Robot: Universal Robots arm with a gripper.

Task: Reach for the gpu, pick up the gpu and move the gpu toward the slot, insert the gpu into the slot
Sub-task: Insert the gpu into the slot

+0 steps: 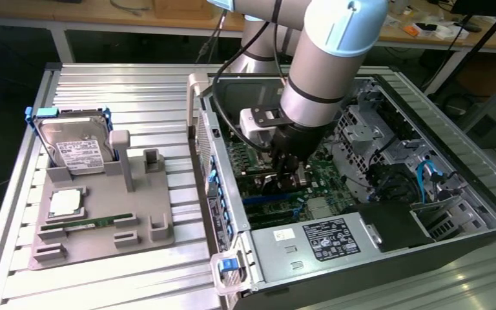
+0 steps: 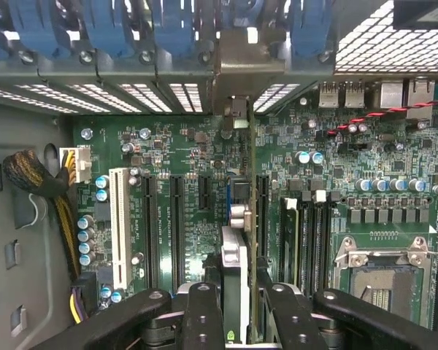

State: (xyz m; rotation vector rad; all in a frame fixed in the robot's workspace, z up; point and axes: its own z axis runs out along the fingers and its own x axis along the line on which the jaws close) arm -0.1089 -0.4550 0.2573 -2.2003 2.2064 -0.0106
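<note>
My gripper point(image 1: 288, 175) point(image 2: 241, 321) is down inside the open computer case point(image 1: 454, 142), shut on the gpu point(image 2: 237, 240). In the wrist view the card shows edge-on between my two black fingers point(image 2: 204, 313), running away toward its silvery end bracket point(image 2: 250, 69) at the case's rear wall. It stands upright over the row of long expansion slots point(image 2: 177, 219) on the green motherboard point(image 2: 168, 157). The slot right under it is mostly hidden by the card, and I cannot tell whether the card's edge is in it. In the exterior view the gpu point(image 1: 274, 184) is a dark piece below my fingers.
Blue latches point(image 2: 102, 29) line the rear wall beside the bracket. A white slot point(image 2: 119, 226), a cable bundle point(image 2: 40, 179) and the processor socket point(image 2: 383, 270) flank the card. On the exterior view's left, a grey fixture point(image 1: 144, 213) holds a hard drive point(image 1: 75, 145) and a memory stick point(image 1: 88, 223).
</note>
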